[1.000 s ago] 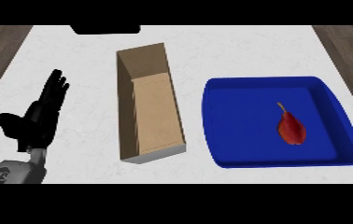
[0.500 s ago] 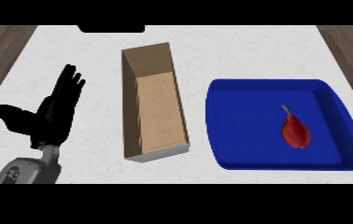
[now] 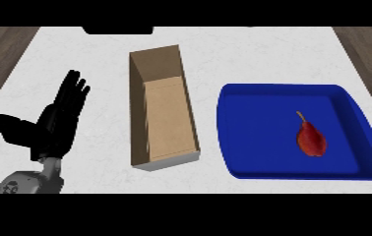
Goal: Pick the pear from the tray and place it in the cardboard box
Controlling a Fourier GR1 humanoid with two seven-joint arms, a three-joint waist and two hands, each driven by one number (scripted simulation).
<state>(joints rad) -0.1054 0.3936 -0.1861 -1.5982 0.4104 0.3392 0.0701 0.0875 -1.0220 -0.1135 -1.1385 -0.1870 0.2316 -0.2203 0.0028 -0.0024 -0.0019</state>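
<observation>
- One view, from the head, is looking steeply down on a pale counter [image 3: 240, 48] carrying three things: a hand, a box and a tray.
- Standing at the view's left is the left hand [image 3: 56, 124], fingers straight and released, thumb spread toward the left edge, grasping nothing; its grey forearm [image 3: 33, 181] is entering from the lower left corner.
- Lying between hand and tray is the cardboard box [image 3: 163, 109], long and narrow, open at the top, its length running from near to far with a slight lean to the left at the far end. It is sitting apart from both neighbours.
- Sitting at the right is the blue tray [image 3: 247, 132], its raised rim running all round; the rim's left wall and the box's right wall are standing between fruit and box floor.
- Resting on the tray's floor, right of its centre, is the red pear [image 3: 312, 137]. Its long axis is running near to far, the thin stem pointing away and slightly left, the fat end toward the viewer.
- Nothing is touching the pear; the right hand is showing nowhere.
- Showing along the counter's far edge is a dark object [image 3: 117, 30], cut off by the band.
</observation>
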